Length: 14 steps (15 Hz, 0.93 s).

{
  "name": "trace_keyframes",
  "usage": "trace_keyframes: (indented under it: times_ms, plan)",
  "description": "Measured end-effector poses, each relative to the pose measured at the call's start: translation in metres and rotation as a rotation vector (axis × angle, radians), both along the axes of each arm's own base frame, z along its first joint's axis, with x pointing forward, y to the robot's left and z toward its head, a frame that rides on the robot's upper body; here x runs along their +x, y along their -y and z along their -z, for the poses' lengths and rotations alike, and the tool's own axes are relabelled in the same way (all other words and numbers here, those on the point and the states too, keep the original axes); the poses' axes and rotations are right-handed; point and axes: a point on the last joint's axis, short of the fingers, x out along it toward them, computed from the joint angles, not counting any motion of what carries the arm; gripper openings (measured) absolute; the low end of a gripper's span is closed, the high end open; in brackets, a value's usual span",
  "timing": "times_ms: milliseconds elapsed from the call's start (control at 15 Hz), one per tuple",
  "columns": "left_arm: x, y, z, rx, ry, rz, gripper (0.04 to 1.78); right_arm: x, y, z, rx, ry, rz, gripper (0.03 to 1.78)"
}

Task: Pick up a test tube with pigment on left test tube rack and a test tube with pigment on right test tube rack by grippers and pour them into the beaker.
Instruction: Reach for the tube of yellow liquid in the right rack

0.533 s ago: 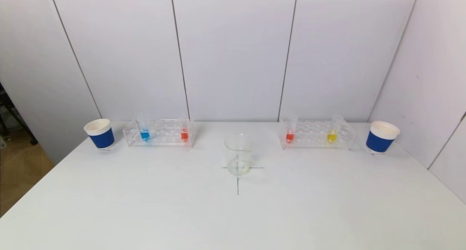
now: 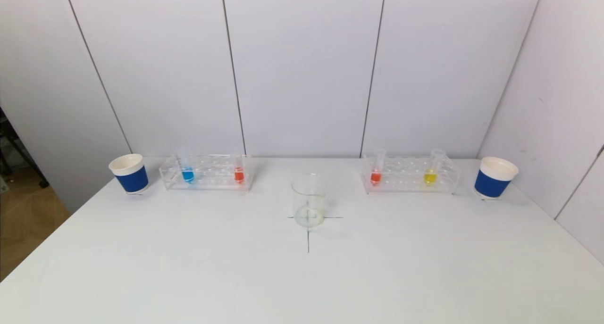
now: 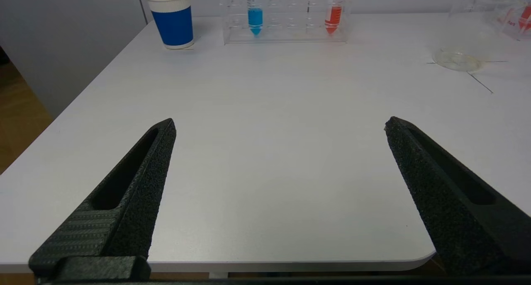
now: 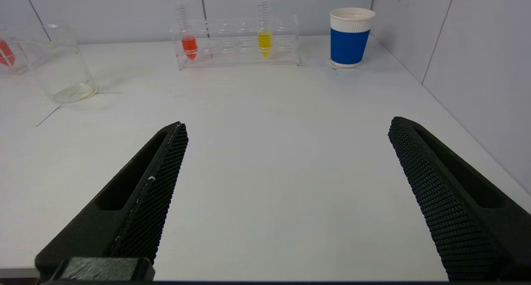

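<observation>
The left clear rack holds a blue-pigment tube and a red-pigment tube. The right clear rack holds a red tube and a yellow tube. An empty glass beaker stands between them on a cross mark. Neither gripper shows in the head view. My left gripper is open and empty over the table's near edge, far from its rack. My right gripper is open and empty, far from its rack.
A blue-and-white paper cup stands left of the left rack, another right of the right rack. The white table meets a wall behind and a side wall at the right. The table's left edge drops to the floor.
</observation>
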Motion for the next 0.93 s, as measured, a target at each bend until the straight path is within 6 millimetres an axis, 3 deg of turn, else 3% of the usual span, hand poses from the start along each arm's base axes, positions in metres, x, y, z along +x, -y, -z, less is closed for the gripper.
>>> trace_keyframes:
  times_ms: [333, 667, 933]
  plan:
    - [0.0, 0.0, 0.0, 0.0, 0.0, 0.0, 1.76, -0.003, 0.0, -0.008, -0.007, 0.021, 0.01, 1.76]
    - [0.0, 0.0, 0.0, 0.0, 0.0, 0.0, 1.76, -0.014, 0.0, -0.05, -0.011, 0.059, -0.011, 1.76]
    - [0.0, 0.0, 0.0, 0.0, 0.0, 0.0, 1.76, -0.004, -0.001, -0.092, -0.014, 0.041, -0.051, 1.76]
